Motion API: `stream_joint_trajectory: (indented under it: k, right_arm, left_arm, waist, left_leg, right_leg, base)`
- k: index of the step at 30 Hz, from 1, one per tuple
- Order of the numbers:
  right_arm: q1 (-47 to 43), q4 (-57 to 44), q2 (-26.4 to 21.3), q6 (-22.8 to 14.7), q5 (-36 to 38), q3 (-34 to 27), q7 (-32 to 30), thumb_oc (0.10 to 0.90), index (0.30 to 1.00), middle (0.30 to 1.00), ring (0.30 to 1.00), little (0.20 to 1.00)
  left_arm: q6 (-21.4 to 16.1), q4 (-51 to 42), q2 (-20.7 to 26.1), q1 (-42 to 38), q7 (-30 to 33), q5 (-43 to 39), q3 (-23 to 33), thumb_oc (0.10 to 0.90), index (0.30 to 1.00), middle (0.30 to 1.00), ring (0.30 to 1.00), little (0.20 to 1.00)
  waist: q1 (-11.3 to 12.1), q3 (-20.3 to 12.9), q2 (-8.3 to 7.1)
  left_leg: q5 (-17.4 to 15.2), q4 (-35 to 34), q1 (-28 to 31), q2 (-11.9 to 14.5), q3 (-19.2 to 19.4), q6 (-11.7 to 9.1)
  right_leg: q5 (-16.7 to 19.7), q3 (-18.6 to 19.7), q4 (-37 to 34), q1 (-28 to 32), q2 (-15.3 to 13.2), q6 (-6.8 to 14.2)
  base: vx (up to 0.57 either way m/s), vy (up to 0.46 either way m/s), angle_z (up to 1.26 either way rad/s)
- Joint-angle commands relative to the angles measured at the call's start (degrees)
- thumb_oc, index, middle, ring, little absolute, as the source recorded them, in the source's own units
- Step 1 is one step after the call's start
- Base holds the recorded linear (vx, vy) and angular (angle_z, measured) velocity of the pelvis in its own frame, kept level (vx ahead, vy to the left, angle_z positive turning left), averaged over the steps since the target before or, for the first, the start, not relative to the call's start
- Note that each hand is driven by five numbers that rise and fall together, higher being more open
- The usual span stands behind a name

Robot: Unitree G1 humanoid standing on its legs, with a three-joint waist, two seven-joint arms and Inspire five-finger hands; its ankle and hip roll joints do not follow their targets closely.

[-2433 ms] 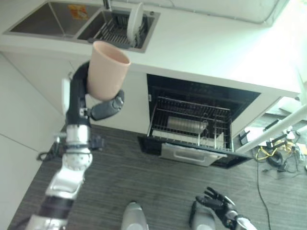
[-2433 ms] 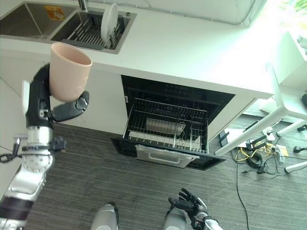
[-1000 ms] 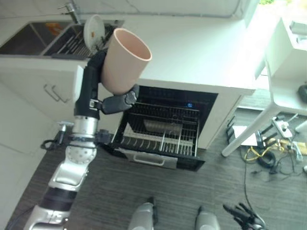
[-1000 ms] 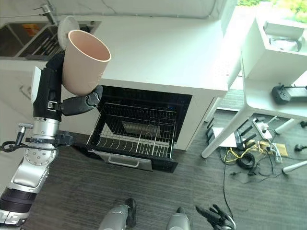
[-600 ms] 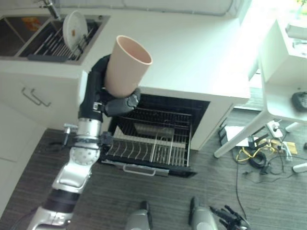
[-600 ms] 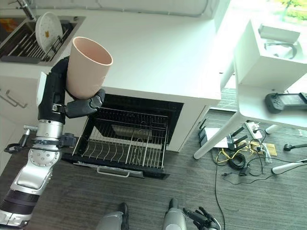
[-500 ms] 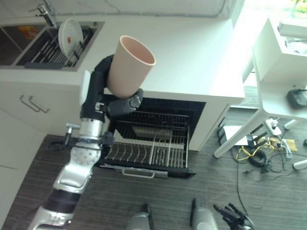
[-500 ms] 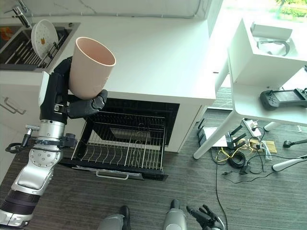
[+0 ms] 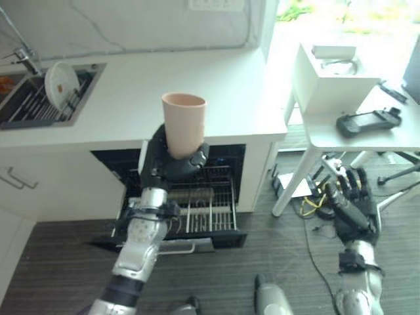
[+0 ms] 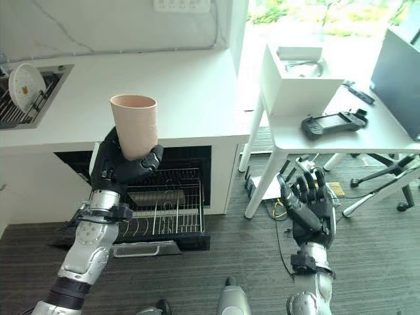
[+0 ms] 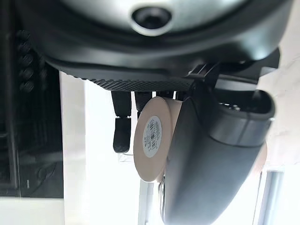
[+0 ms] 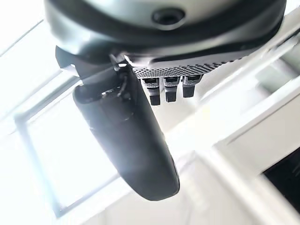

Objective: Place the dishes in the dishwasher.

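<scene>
At far left a plate (image 9: 60,80) stands on edge in the sink rack (image 9: 33,108), well apart from everything else. Next comes the left hand (image 10: 121,167), fingers and thumb curled round the lower part of a pink cup (image 10: 134,125), which it holds upright with the mouth facing up; the left wrist view shows the cup's base (image 11: 152,145) pinched between thumb and fingers. The cup hangs above the counter (image 9: 223,98) edge and directly over the open dishwasher (image 9: 190,197), whose wire rack (image 10: 164,210) is pulled out below and just ahead of the hand. That is the relation that matters: the rack lies straight down from the cup, and the cup's long axis is vertical, so my guess is the arm must lower and probably tip the cup mouth-down to seat it among the tines. The left hand is far nearer to the rack. To the right, beside the white table (image 10: 367,138), the right hand (image 10: 308,210) is raised with fingers spread and straight, holding nothing, well away from the dishwasher.
</scene>
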Motion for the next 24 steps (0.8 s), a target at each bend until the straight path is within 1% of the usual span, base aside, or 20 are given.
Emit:
stream_joint_trajectory:
  k: [1, 2, 3, 6, 10, 11, 12, 15, 16, 17, 18, 21, 24]
  right_arm:
    - [-2.9, -1.8, -4.4, -2.3, -1.7, -0.6, 5.3, 0.800, 0.900, 0.900, 0.900, 0.900]
    - [-3.2, -3.1, -4.6, -1.9, -2.3, 0.0, 5.5, 0.800, 0.900, 0.900, 0.900, 0.900]
    - [-3.9, -6.6, -5.2, -1.1, -3.1, 1.9, 5.3, 0.800, 0.900, 0.900, 0.900, 0.900]
    - [-5.0, -9.6, -5.8, -1.1, -4.1, 3.8, 5.4, 0.800, 0.900, 0.900, 0.900, 0.900]
    - [-8.0, -13.3, -7.1, -0.5, -2.5, 7.4, 5.5, 0.800, 0.900, 0.900, 0.900, 0.900]
    - [-8.7, -13.7, -7.3, -0.4, -2.1, 8.3, 5.1, 0.800, 0.900, 0.900, 0.900, 0.900]
    - [-11.2, -14.0, -7.5, -0.1, -1.9, 11.3, 2.5, 0.800, 0.900, 0.900, 0.900, 0.900]
    - [-13.6, -13.8, -7.7, -0.6, -3.8, 14.1, -0.8, 0.800, 0.900, 0.900, 0.900, 0.900]
    - [-17.8, -13.0, -7.4, -1.2, -5.5, 17.5, -4.4, 0.800, 0.900, 0.900, 0.900, 0.900]
    - [-19.4, -12.3, -7.4, -1.9, -6.0, 18.7, -5.8, 0.800, 0.900, 0.900, 0.900, 0.900]
    - [-22.7, -11.1, -7.3, -1.7, -7.1, 20.8, -8.1, 0.800, 0.900, 0.900, 0.900, 0.900]
    - [-26.6, -9.8, -7.2, -0.8, -7.6, 22.9, -11.3, 0.800, 0.900, 0.900, 0.900, 0.900]
    - [-28.8, -8.7, -6.9, -1.1, -7.1, 23.7, -13.6, 0.800, 0.900, 0.900, 0.900, 0.900]
  left_arm:
    - [-8.2, -2.0, 2.7, -7.8, 5.2, 3.6, 0.5, 0.400, 0.300, 0.300, 0.300, 0.300]
    - [-8.3, -1.9, 2.4, -8.0, 6.0, 3.8, 0.3, 0.400, 0.300, 0.300, 0.300, 0.300]
    - [-9.0, -1.6, 1.6, -8.2, 7.9, 5.3, 0.0, 0.400, 0.300, 0.300, 0.300, 0.300]
    - [-9.5, -1.7, 0.6, -8.3, 10.2, 7.0, -0.5, 0.400, 0.300, 0.300, 0.300, 0.300]
    - [-10.8, -1.5, 0.1, -8.9, 15.4, 12.4, -1.7, 0.400, 0.300, 0.300, 0.300, 0.300]
    - [-11.3, -1.4, 0.0, -9.1, 16.6, 13.3, -2.0, 0.400, 0.300, 0.300, 0.300, 0.300]
    - [-13.4, -0.8, -0.1, -10.1, 22.5, 19.6, -3.1, 0.400, 0.300, 0.300, 0.300, 0.300]
    - [-14.1, -0.7, -0.2, -11.1, 25.8, 24.0, -4.0, 0.400, 0.300, 0.300, 0.300, 0.300]
    - [-12.9, -0.7, -0.8, -13.0, 29.4, 28.1, -5.9, 0.400, 0.300, 0.300, 0.300, 0.300]
    - [-11.8, -1.1, -1.2, -13.2, 31.0, 29.1, -6.6, 0.400, 0.300, 0.300, 0.300, 0.300]
    - [-10.8, -0.3, -1.6, -13.9, 34.0, 30.2, -7.5, 0.400, 0.300, 0.300, 0.300, 0.300]
    - [-8.3, 0.7, -1.8, -15.8, 37.8, 34.5, -9.5, 0.400, 0.300, 0.300, 0.300, 0.300]
    - [-7.6, 1.6, -2.0, -16.2, 39.9, 36.9, -10.6, 0.400, 0.300, 0.300, 0.300, 0.300]
  waist:
    - [0.3, -3.6, 0.51]
    - [0.2, -3.8, 0.53]
    - [0.0, -4.0, 0.53]
    - [0.0, -4.2, 0.54]
    - [0.8, -4.4, 0.53]
    - [1.0, -4.4, 0.53]
    - [2.0, -4.6, 0.46]
    - [2.9, -4.8, 0.32]
    - [3.9, -4.9, 0.18]
    - [4.3, -4.8, 0.06]
    - [5.0, -4.9, -0.16]
    - [5.8, -5.1, -0.47]
    - [6.5, -5.2, -0.73]
  left_leg:
    - [-3.4, 0.1, 1.8, 4.1, -0.3, -1.3]
    - [-3.4, 0.1, 1.9, 4.1, -0.1, -1.4]
    - [-3.4, 0.1, 2.2, 4.3, 0.5, -1.4]
    - [-3.4, 0.1, 2.4, 4.4, 0.8, -1.4]
    - [-3.4, 0.1, 2.6, 4.3, 0.7, -1.5]
    - [-3.4, 0.1, 2.6, 4.2, 0.6, -1.5]
    - [-3.5, 0.1, 2.6, 4.0, 0.1, -1.6]
    - [-3.5, 0.1, 2.7, 3.9, -0.4, -1.6]
    - [-3.5, 0.1, 2.7, 3.8, -0.9, -1.8]
    - [-3.4, 0.1, 2.7, 3.8, -1.2, -1.9]
    - [-3.5, 0.1, 2.9, 3.9, -1.2, -2.1]
    - [-3.4, 0.1, 3.0, 4.1, -1.3, -2.2]
    - [-3.5, 0.1, 2.9, 4.1, -1.8, -2.2]
  right_leg:
    - [-6.0, 0.0, 0.5, 3.0, -2.3, 4.8]
    - [-6.0, 0.1, 0.5, 2.9, -2.3, 4.8]
    - [-5.9, 0.5, 0.5, 2.8, -2.2, 4.7]
    - [-5.9, 0.9, 0.5, 2.8, -2.1, 4.7]
    - [-5.8, 0.9, 0.5, 2.9, -2.3, 4.6]
    - [-5.9, 1.0, 0.5, 3.0, -2.3, 4.6]
    - [-6.0, 0.9, 0.5, 3.3, -2.3, 4.5]
    - [-6.2, 0.6, 0.5, 3.8, -2.4, 4.5]
    - [-6.4, 0.1, 0.5, 4.4, -2.5, 4.4]
    - [-6.4, 0.0, 0.5, 4.5, -2.5, 4.4]
    - [-6.6, -0.5, 0.5, 5.0, -2.8, 4.4]
    - [-6.6, -1.4, 0.5, 5.6, -3.1, 4.4]
    - [-6.8, -1.9, 0.5, 5.9, -3.1, 4.3]
  base:
    - [-0.04, 0.050, -0.29]
    - [-0.04, 0.055, -0.41]
    - [-0.02, 0.035, -0.42]
    - [-0.01, 0.018, -0.11]
    - [-0.01, 0.003, -0.02]
    - [-0.01, -0.003, -0.04]
    - [-0.01, -0.007, -0.04]
    - [0.00, -0.007, 0.03]
    - [-0.01, -0.020, 0.15]
    - [-0.02, -0.041, 0.16]
    - [-0.02, -0.044, 0.11]
    - [-0.01, -0.058, 0.15]
    - [-0.01, -0.047, 0.23]
